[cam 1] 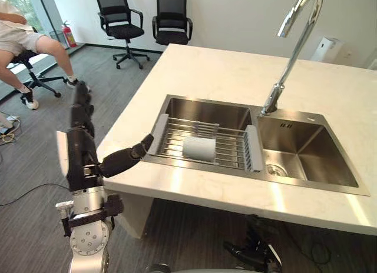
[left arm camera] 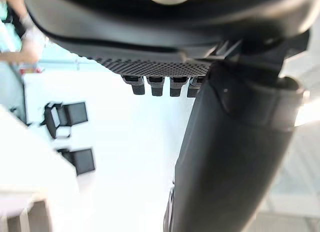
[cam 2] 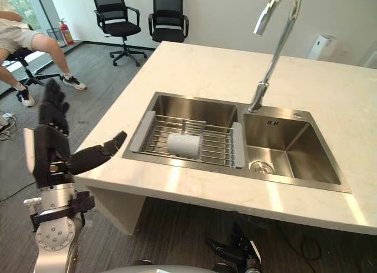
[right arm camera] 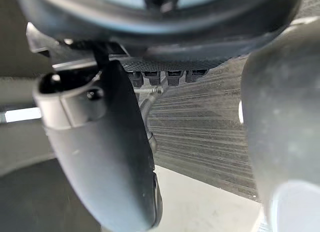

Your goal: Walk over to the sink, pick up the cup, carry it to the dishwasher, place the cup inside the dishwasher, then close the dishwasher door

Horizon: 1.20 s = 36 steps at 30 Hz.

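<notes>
White round cup [cam 1: 198, 148] lies sideways on the wire rack [cam 1: 232, 146] in the shiny steel sink [cam 1: 306, 149], not picked up. Dark left hand [cam 1: 79, 152] and right hand [right arm camera: 107, 157] have straight fingers, holding nothing. Only the walk looks done.

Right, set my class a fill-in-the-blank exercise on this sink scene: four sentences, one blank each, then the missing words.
1. The cup lies on its ___ on the wire rack.
2. The rack sits over the ___ basin of the sink.
3. The left hand, its fingers straight, holds ___.
4. Beyond the counter stand ___ black office chairs.

Missing words: side; left; nothing; two.
</notes>
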Tool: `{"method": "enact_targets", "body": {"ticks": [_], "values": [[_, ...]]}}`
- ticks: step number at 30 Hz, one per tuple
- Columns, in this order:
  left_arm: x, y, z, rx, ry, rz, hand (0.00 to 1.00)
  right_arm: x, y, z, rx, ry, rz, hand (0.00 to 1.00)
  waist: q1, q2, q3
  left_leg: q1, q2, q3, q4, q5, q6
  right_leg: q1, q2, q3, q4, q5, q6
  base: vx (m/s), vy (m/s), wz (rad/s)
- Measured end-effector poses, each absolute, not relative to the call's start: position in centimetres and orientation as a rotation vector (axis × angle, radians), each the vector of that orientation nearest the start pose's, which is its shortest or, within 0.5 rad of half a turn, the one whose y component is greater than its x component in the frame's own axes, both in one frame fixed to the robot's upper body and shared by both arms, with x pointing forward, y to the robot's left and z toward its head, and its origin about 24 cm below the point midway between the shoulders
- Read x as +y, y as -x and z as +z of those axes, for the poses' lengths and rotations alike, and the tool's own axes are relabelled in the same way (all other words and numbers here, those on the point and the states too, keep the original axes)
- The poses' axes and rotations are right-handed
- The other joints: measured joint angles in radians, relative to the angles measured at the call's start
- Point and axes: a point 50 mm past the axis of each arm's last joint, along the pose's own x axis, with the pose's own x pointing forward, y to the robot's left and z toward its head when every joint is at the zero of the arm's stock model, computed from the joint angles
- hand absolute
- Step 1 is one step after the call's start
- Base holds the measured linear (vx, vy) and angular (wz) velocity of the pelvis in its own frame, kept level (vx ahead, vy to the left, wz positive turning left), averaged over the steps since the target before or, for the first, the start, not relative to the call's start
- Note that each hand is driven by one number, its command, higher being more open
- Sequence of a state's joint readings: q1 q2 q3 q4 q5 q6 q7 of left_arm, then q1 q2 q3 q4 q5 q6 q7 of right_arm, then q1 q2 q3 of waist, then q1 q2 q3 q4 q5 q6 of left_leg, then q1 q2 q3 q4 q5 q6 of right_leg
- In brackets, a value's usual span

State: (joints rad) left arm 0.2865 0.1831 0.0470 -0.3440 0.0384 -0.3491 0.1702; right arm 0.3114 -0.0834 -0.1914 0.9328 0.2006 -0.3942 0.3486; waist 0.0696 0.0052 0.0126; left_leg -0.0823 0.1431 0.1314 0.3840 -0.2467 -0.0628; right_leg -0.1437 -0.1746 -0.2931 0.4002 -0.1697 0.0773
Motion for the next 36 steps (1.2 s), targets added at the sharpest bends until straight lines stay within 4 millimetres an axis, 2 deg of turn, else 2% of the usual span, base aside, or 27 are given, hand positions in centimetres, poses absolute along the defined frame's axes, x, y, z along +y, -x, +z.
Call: {"method": "enact_targets", "body": {"ticks": [1, 3, 4, 5, 7, 9, 11, 12, 13, 14, 15, 18, 19, 21, 22, 23, 28, 36], "values": [[18.8, -19.0, 9.3, -0.402, -0.197, 0.14, 1.0, -21.5, -5.7, -14.1, 0.768, -0.222, -0.111, 1.0, 0.0, 0.021, 0.0, 0.002, 0.02, 0.0, 0.021, 0.001, 0.0, 0.026, 0.027, -0.008, -0.028, -0.004, -0.01, 0.21, -0.2, -0.06], [17.7, -19.2, 8.8, -0.382, -0.182, 0.074, 1.0, -22.3, -5.7, -14.2, 0.781, -0.215, -0.138, 1.0, 0.0, 0.038, 0.009, -0.018, 0.05, -0.007, 0.127, 0.015, -0.001, 0.072, 0.052, -0.013, -0.055, -0.017, -0.029, 0.15, -0.184, -0.06], [17.3, -19.4, 8.6, -0.378, -0.175, 0.052, 1.0, -22.5, -5.6, -14.2, 0.786, -0.219, -0.153, 1.0, 0.001, 0.048, 0.016, -0.058, 0.071, -0.021, 0.246, 0.04, 0.0, 0.103, 0.068, -0.014, -0.071, -0.023, -0.038, 0.15, -0.189, -0.14], [17.1, -19.4, 8.6, -0.38, -0.178, 0.042, 1.0, -22.6, -5.4, -14.3, 0.794, -0.222, -0.16, 1.0, 0.001, 0.052, 0.016, -0.1, 0.082, -0.036, 0.339, 0.092, 0.005, 0.126, 0.075, -0.01, -0.083, -0.027, -0.045, 0.13, -0.142, -0.14], [17.0, -19.8, 8.7, -0.388, -0.192, 0.03, 1.0, -22.7, -5.2, -14.3, 0.798, -0.222, -0.161, 1.0, 0.003, 0.042, 0.016, -0.118, 0.08, -0.04, 0.378, 0.158, 0.007, 0.154, 0.069, -0.01, -0.113, -0.026, -0.048, 0.14, -0.109, -0.03], [16.7, -20.2, 9.1, -0.412, -0.219, 0.007, 1.0, -22.8, -5.1, -14.3, 0.8, -0.221, -0.167, 1.0, 0.001, 0.051, 0.011, -0.108, 0.076, -0.034, 0.33, 0.126, 0.004, 0.158, 0.067, -0.014, -0.125, -0.023, -0.054, 0.12, -0.06, 0.07], [16.4, -20.7, 9.6, -0.439, -0.262, -0.033, 1.0, -23.0, -5.3, -14.2, 0.793, -0.219, -0.173, 1.0, 0.0, 0.045, 0.015, -0.051, 0.035, -0.035, 0.085, 0.095, 0.003, 0.155, 0.05, -0.013, -0.127, -0.023, -0.054, 0.09, 0.013, 0.02], [16.3, -20.8, 9.6, -0.442, -0.272, -0.044, 1.0, -23.2, -5.4, -14.1, 0.79, -0.216, -0.179, 1.0, 0.0, 0.048, 0.014, -0.034, 0.021, -0.037, 0.015, 0.123, 0.008, 0.154, 0.048, -0.01, -0.126, -0.022, -0.053, 0.01, 0.226, -0.17], [15.3, -21.8, 9.1, -0.392, -0.399, -0.146, 1.0, -22.9, -6.7, -14.0, 0.769, -0.199, -0.133, 1.0, -0.003, 0.048, 0.007, 0.014, -0.022, -0.035, -0.14, 0.148, -0.005, 0.129, 0.034, 0.022, -0.174, 0.016, -0.007, -0.05, 0.235, -0.17], [15.3, -21.9, 8.7, -0.368, -0.407, -0.156, 1.0, -22.7, -6.7, -14.1, 0.775, -0.203, -0.129, 1.0, -0.003, 0.048, 0.007, 0.014, -0.023, -0.035, -0.149, 0.151, -0.004, 0.126, 0.034, 0.024, -0.179, 0.022, -0.005, -0.17, 0.248, -0.14], [15.2, -21.9, 8.2, -0.335, -0.423, -0.172, 1.0, -22.4, -6.6, -14.3, 0.786, -0.207, -0.115, 1.0, -0.002, 0.046, 0.008, 0.018, -0.028, -0.035, -0.183, 0.176, -0.004, 0.118, 0.036, 0.026, -0.197, 0.033, -0.019, -0.21, 0.06, 0.03], [14.9, -22.5, 8.6, -0.347, -0.504, -0.23, 1.0, -22.6, -6.0, -14.4, 0.805, -0.207, -0.122, 1.0, -0.003, 0.04, 0.001, 0.067, -0.037, -0.035, -0.331, 0.241, -0.006, 0.102, 0.036, 0.036, -0.208, 0.034, -0.014, -0.14, 0.008, 0.07], [14.6, -22.8, 8.8, -0.356, -0.558, -0.275, 1.0, -22.6, -5.7, -14.5, 0.814, -0.208, -0.125, 1.0, -0.003, 0.052, -0.007, 0.083, -0.038, -0.035, -0.362, 0.255, -0.01, 0.104, 0.039, 0.036, -0.207, 0.04, -0.009, -0.07, 0.009, 0.04], [14.3, -23.1, 8.5, -0.344, -0.618, -0.334, 1.0, -22.5, -5.4, -14.5, 0.823, -0.208, -0.117, 1.0, -0.004, 0.043, -0.011, 0.087, -0.04, -0.03, -0.368, 0.257, -0.008, 0.105, 0.041, 0.042, -0.216, 0.048, -0.005, -0.05, 0.026, -0.07], [14.3, -23.4, 8.0, -0.317, -0.645, -0.364, 1.0, -22.4, -5.4, -14.5, 0.827, -0.197, -0.098, 1.0, -0.006, 0.051, -0.018, 0.089, -0.04, -0.023, -0.369, 0.256, -0.007, 0.107, 0.044, 0.045, -0.224, 0.057, -0.004, -0.04, 0.03, -0.17], [14.4, -23.6, 7.5, -0.284, -0.659, -0.378, 1.0, -22.4, -5.5, -14.5, 0.826, -0.195, -0.088, 1.0, -0.008, 0.048, -0.018, 0.088, -0.04, -0.015, -0.372, 0.255, -0.006, 0.108, 0.047, 0.048, -0.238, 0.069, -0.003, -0.01, 0.025, -0.17], [15.4, -24.6, 5.8, -0.169, -0.702, -0.378, 1.0, -22.3, -5.3, -14.5, 0.833, -0.195, -0.078, 1.0, -0.022, 0.047, -0.018, 0.088, -0.04, -0.01, -0.377, 0.255, -0.006, 0.114, 0.051, 0.052, -0.264, 0.098, 0.002, 0.01, 0.009, -0.04], [16.5, -26.3, 7.5, -0.212, -0.791, -0.37, 1.0, -22.5, -5.7, -14.5, 0.826, -0.203, -0.086, 1.0, -0.031, 0.047, -0.018, 0.095, -0.04, -0.011, -0.386, 0.255, -0.006, 0.132, 0.054, 0.042, -0.28, 0.101, 0.004, 0.03, -0.002, 0.03]]}}
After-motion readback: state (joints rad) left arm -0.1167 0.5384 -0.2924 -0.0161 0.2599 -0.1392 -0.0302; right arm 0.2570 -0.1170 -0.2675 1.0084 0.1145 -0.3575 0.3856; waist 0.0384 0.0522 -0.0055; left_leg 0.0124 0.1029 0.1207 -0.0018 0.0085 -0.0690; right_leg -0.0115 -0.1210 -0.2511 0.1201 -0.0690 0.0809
